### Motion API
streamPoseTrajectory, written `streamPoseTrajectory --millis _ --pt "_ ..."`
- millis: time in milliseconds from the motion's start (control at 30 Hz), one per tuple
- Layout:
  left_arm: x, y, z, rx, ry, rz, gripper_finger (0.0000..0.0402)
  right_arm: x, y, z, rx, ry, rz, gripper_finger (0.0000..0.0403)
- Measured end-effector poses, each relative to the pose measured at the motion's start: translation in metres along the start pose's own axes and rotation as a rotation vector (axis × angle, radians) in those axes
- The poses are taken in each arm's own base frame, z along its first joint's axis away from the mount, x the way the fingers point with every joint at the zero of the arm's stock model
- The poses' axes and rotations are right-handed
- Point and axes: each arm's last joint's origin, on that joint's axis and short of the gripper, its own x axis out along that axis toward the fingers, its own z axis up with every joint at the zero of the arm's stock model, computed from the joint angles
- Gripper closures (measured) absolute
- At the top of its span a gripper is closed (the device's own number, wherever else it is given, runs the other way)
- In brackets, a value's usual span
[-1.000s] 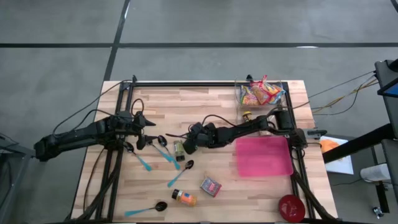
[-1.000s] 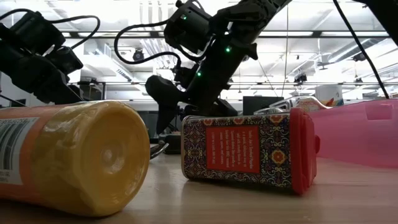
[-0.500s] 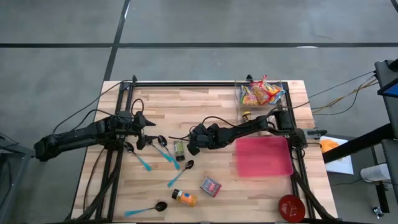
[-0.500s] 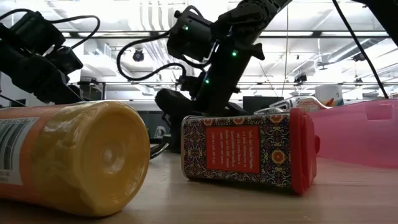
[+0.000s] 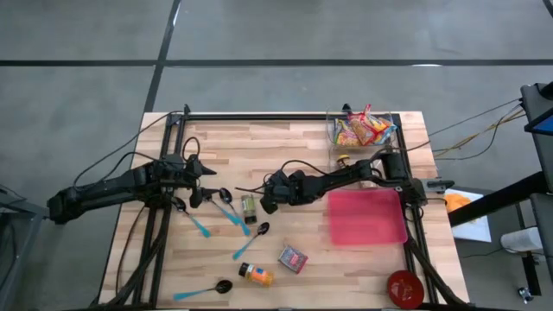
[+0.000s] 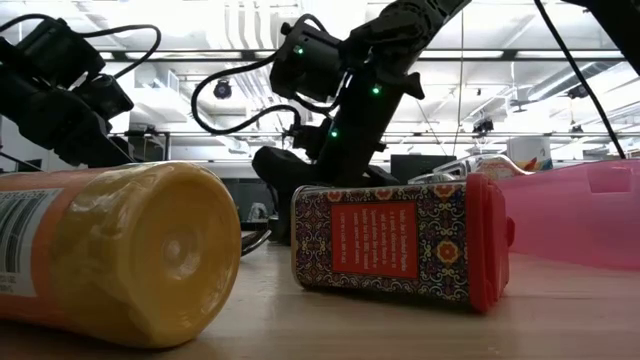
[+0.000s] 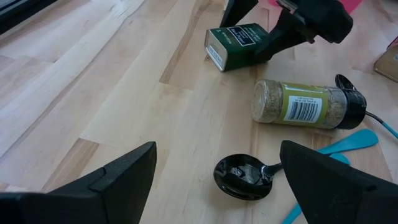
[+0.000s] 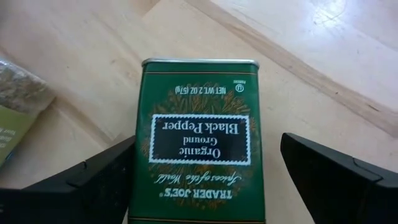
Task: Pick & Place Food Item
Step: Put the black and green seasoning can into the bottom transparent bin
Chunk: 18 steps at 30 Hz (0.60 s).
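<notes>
Waiting over the table's left part, the left gripper (image 5: 205,177) hangs with its fingers (image 7: 112,177) spread wide and nothing between them. Ahead of those fingers, past a black spoon (image 7: 241,175) and some blue spoon handles (image 7: 348,143), a clear herb jar (image 7: 305,104) with a black cap lies on its side, and beyond the jar lies the green pepper tin (image 7: 239,46), well apart from this gripper.

Near the middle of the wooden table (image 5: 285,147) the right gripper (image 5: 264,201) reaches in from the right, tilted downward. Its fingers (image 8: 81,180) stand wide open, one on each side of the pepper tin (image 8: 199,140), which lies flat on the wood with its label facing up. The tin sits in the gap between the fingers, closer to one of them; whether that finger touches its edge cannot be told, while clear wood shows between the tin and the other finger. The tin rests on the table, not lifted.

Further right, a pink tray (image 5: 366,217) lies flat beside the right arm, and a clear tub of snack packets (image 5: 360,130) stands at the far edge. Toward the near edge lie an orange bottle (image 5: 256,275), a patterned box with a red lid (image 5: 293,258) and a red bowl (image 5: 404,288).
</notes>
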Motion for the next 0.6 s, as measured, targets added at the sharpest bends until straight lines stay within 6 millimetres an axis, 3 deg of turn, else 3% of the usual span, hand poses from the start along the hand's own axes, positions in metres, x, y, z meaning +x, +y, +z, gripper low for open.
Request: streamPoseTrajectory --millis 333,600 --pt "0.0 0.0 -0.0001 0.0 0.0 0.0 0.0057 -0.0001 -0.0006 -0.0005 -0.004 0.002 -0.008 0.014" --pt "0.0 0.0 -0.0001 0.0 0.0 0.0 0.0057 -0.0002 -0.0008 -0.0006 -0.003 0.003 -0.01 0.0139"
